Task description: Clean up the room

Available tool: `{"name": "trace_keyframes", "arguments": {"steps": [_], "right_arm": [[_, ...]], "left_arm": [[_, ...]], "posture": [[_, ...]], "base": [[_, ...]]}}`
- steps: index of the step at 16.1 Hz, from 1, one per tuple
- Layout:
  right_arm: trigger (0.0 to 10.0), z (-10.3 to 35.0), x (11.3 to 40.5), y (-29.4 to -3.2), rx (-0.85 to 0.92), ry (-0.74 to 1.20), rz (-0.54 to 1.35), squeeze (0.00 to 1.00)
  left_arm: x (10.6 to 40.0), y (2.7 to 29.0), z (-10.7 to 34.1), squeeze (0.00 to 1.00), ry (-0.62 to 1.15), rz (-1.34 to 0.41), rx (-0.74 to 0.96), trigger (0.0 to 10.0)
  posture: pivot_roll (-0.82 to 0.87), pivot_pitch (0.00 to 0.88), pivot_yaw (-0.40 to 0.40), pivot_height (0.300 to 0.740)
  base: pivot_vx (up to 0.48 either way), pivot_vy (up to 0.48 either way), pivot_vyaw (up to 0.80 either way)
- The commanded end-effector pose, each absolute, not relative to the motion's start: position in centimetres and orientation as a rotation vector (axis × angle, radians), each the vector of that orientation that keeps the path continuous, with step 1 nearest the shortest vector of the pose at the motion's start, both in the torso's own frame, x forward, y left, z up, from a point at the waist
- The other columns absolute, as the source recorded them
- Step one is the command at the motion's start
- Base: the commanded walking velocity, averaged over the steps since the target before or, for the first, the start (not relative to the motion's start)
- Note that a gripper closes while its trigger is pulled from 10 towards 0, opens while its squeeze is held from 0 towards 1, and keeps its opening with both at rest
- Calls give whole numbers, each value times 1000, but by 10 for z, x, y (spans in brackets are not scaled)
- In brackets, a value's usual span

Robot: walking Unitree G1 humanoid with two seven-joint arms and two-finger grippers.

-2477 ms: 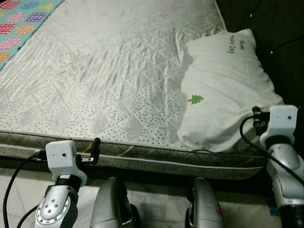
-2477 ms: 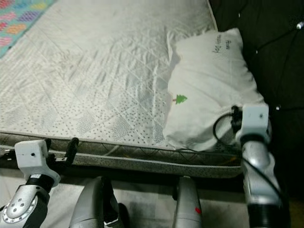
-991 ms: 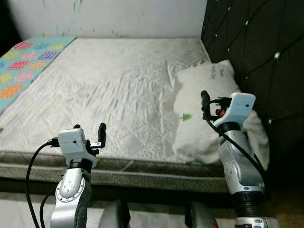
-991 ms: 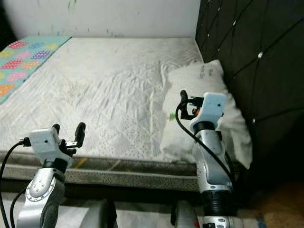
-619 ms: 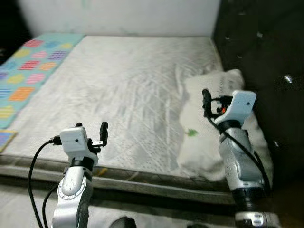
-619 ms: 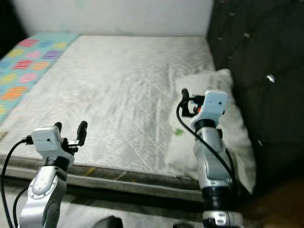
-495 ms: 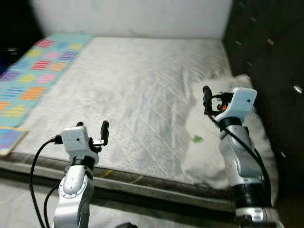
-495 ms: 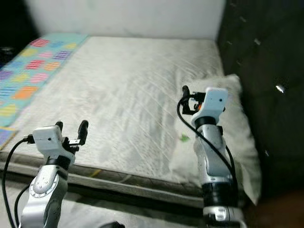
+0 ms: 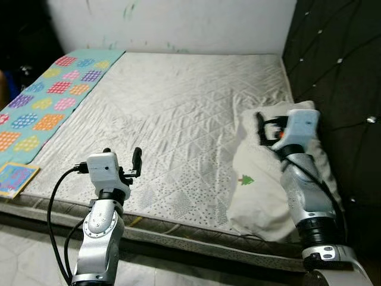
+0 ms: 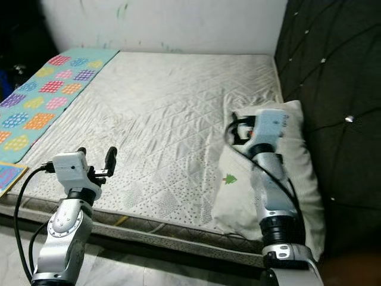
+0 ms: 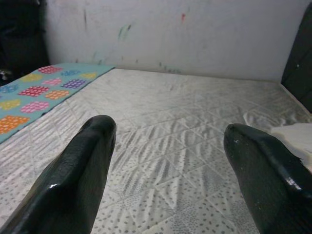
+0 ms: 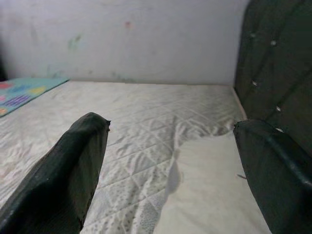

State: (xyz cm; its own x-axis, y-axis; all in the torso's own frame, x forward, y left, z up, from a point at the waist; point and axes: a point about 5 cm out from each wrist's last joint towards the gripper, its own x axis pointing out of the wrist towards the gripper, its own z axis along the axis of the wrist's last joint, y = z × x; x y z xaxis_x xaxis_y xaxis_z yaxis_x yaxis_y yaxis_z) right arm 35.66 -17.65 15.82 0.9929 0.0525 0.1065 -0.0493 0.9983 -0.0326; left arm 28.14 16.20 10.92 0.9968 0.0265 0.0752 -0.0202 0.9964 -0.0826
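Head view: quilted white mattress (image 9: pixel 178 113) with stitched diamonds and dotted patches; soft white pillow (image 9: pixel 262 185) with a small green tree print lies by the black tufted headboard (image 9: pixel 339 71); patchwork blanket (image 9: pixel 41 107) along the far left edge.
Left wrist view: left gripper (image 11: pixel 165 161) fingers spread apart, empty, over the mattress.
Right wrist view: right gripper (image 12: pixel 170 161) fingers wide apart, empty, above the pillow.

Cut off and covered
Right arm (image 9: pixel 303 196) hides part of the pillow (image 9: pixel 256 190); patterned blanket (image 9: pixel 41 101) runs off at 9 o'clock.

Bed (image 9: pixel 178 101) — white pillow (image 9: pixel 268 185) (headboard side), patterned blanket (image 9: pixel 47 95).
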Motion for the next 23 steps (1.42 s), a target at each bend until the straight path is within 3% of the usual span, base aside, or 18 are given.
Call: {"name": "trace_keyframes", "arguments": {"steps": [1, 5, 12, 16, 20, 23], "right_arm": [[10000, 158, 357, -168, -60, -100, 106, 0], [10000, 136, 346, -165, -168, -68, 154, 0], [10000, 113, 326, -169, -20, -35, -95, 0], [10000, 107, 319, -157, -41, -20, -50, 0], [10000, 108, 319, -167, -19, -8, -78, 0], [10000, 103, 316, -178, -34, 15, -86, 0]], "left_arm": [[282, 166, 106, 0, -62, 35, -62, 10000], [284, 163, 101, 0, -40, 34, -32, 10000], [281, 165, 108, 0, -90, 43, -86, 10000], [277, 164, 105, 0, -75, 42, -96, 10000], [271, 157, 102, 0, -67, -2, -118, 10000], [266, 158, 98, 0, -52, -4, -135, 10000]], "posture": [[-161, 0, 110, 740], [-178, 0, 117, 740], [-146, 0, 67, 740], [-150, 0, 73, 740], [-143, 0, 73, 740], [-138, 0, 63, 740]], "base": [[0, 0, 0], [0, 0, 0], [0, 0, 0], [0, 0, -731], [0, 0, -722], [0, 0, 0]]}}
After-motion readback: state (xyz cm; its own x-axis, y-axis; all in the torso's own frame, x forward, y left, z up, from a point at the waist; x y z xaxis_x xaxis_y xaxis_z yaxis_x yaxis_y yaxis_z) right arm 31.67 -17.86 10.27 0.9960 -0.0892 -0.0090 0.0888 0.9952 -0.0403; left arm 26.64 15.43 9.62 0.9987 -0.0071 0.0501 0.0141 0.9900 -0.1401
